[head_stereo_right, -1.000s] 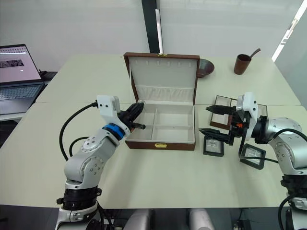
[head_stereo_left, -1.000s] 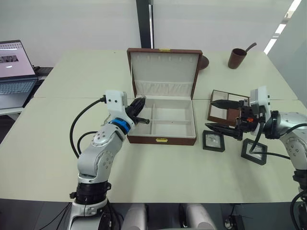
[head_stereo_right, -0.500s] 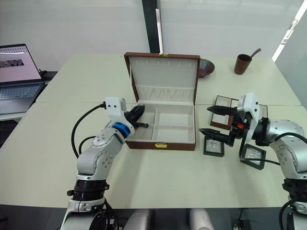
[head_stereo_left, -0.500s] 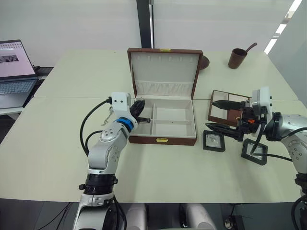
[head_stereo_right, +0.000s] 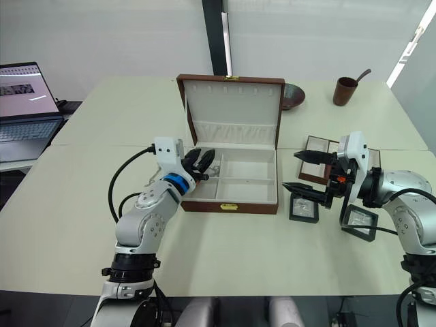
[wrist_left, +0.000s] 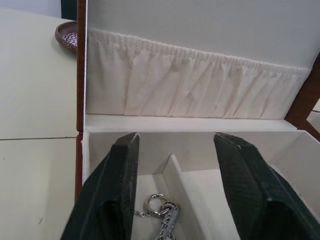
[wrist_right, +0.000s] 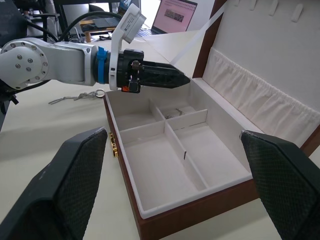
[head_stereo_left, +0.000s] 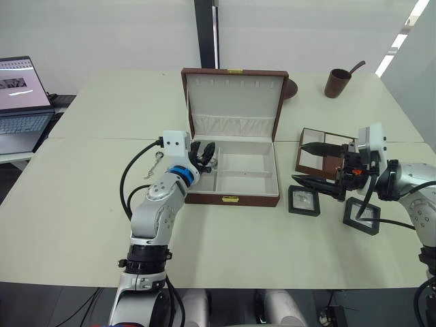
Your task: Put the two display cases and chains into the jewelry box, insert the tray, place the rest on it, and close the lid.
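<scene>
Left gripper [wrist_left: 175,200] over jewelry box [head_stereo_left: 231,199], fingers spread, chain [wrist_left: 162,217] seemingly below

Both grippers' fingers [wrist_left: 120,190] spread wide, empty.

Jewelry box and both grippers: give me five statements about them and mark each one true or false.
1. The lid of the jewelry box is shut. False: it stands open, with its cream lining facing forward.
2. A chain lies in a rear compartment at the box's left end. True.
3. The left gripper is clamped on a display case. False: its fingers are open over the box and hold nothing.
4. The two display cases are on the table to the right of the box. True.
5. The right gripper is inside the box. False: it is open and sits over the table near the tray and the display cases.
</scene>
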